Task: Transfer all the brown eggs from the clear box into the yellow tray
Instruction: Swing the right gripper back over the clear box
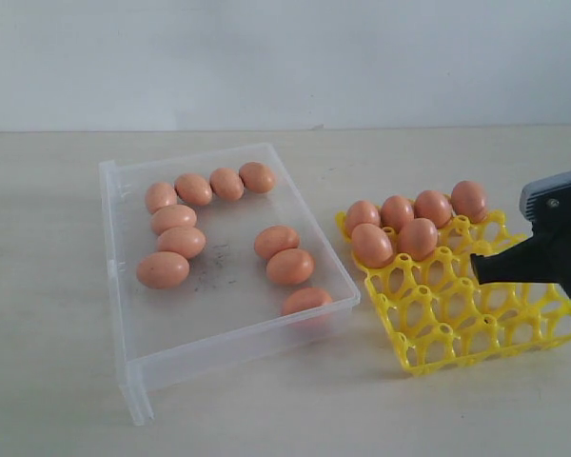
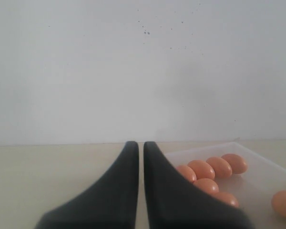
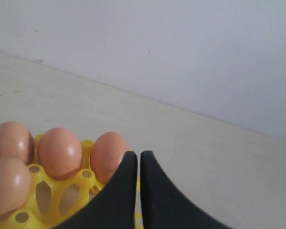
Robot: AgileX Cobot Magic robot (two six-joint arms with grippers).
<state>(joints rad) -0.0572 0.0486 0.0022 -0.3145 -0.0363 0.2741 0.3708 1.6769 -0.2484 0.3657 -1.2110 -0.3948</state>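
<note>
**Desk (image 1: 57,381):** pale wood-tone surface against a plain white wall (image 1: 266,57).

**Clear box (image 1: 219,297):** stood on the left half of the desk, at an angle to the desk edge. Dark scuffs were noted on its floor. Ten brown eggs (image 1: 181,242) lay inside:
- four in a row along the far wall
- three in a column down the left side
- three in a loose diagonal line on the right, the nearest touching or just beside the front wall

**Yellow tray (image 1: 476,333):** stood just beside the box's right wall, on the desk. Six eggs were seated in it: four filled the far row, and two sat in the left cups of the second row. The other cups held nothing.

**Right gripper (image 1: 476,269):** entered from the right edge of the exterior view, its black tip over the tray's right side, above unfilled cups. It was not touching the tray. In the right wrist view the fingers (image 3: 126,164) were pressed together with only a hairline seam between them. Nothing was held, and the tip was just in front of a far-row egg.

**Left gripper (image 2: 136,145):** not seen in the exterior view. Its wrist view showed the two fingers drawn together with a thin slit between them and nothing in the grip. The box and several eggs lay beyond and to one side.
</note>
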